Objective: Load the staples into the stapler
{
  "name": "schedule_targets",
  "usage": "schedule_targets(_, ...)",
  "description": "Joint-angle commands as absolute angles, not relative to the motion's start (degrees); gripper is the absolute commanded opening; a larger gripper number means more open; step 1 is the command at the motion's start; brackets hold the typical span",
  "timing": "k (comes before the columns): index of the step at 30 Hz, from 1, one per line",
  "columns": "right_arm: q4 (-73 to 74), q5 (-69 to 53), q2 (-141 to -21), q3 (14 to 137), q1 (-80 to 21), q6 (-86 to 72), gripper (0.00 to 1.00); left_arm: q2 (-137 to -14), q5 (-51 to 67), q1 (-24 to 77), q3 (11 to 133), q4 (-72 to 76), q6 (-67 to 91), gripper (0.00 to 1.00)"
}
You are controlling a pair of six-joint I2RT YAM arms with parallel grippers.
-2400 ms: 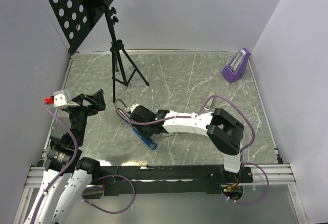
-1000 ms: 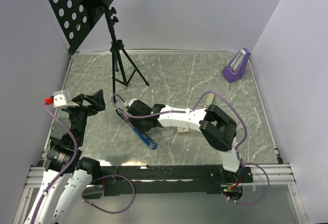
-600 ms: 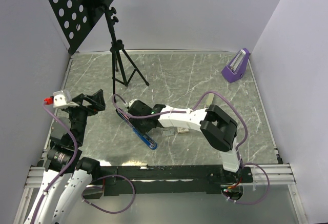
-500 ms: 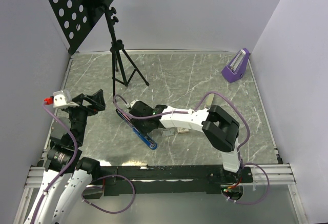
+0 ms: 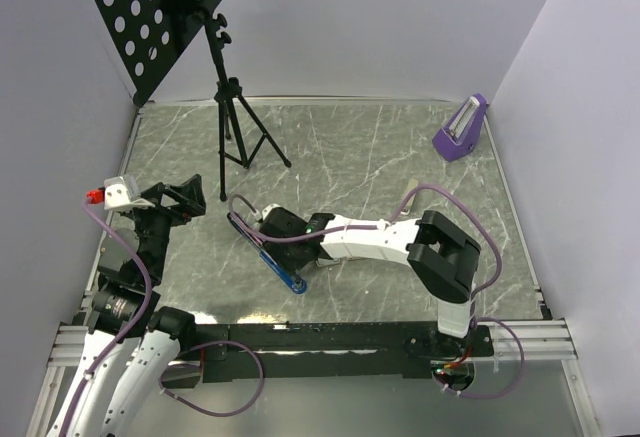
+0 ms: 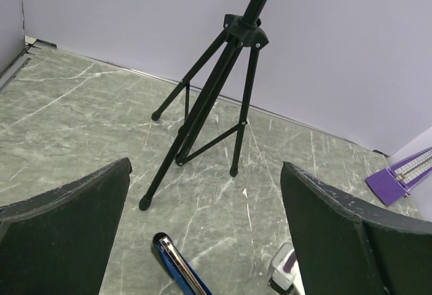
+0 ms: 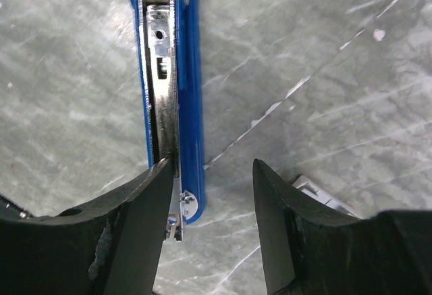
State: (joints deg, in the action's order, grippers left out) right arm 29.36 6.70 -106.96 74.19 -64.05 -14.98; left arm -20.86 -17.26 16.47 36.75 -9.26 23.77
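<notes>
- Under the right wrist camera, the stapler lay opened flat on the table with its metal channel facing up. Only this view showed the channel, and I could not tell whether any staples sat in it.
- The same view showed the right pincer half open and gripping nothing, with the stapler's near end just inside its left finger. A small grey tray piece peeked out from behind the other finger.
- From above, the right arm covered that tray piece. The stapler showed there only as a blue bar lying diagonally near the middle of the table.
- The left pincer hung raised near the table's left edge, spread wide and empty. Its own camera looked between the fingers at the stapler's tip and the tripod.
- The tripod carried a perforated music stand in the far left corner, and its legs stood just beyond the stapler.
- A purple wedge sat in the far right corner, well apart from both arms.
- Walls closed the left, far and right sides. Bare table lay between the tripod and the purple wedge.
</notes>
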Motion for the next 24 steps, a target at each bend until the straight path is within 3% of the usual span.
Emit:
schedule_targets(1,32.1,7.9,-103.1,72.0,-65.6,-16.4,0.58,-21.5,-17.4,16.3,36.7,-7.6,25.0,0.97)
schedule_targets(19,31.8,11.3,-96.5,68.6,-68.3,-18.4,0.58,-22.6,-17.5,16.3,36.6,-9.2,25.4,0.97)
schedule_targets(24,19.2,12.2,-87.4,62.8,-70.0,-14.7,0.58,-23.1,-17.2,16.3,36.6,-9.7,25.6,0.97)
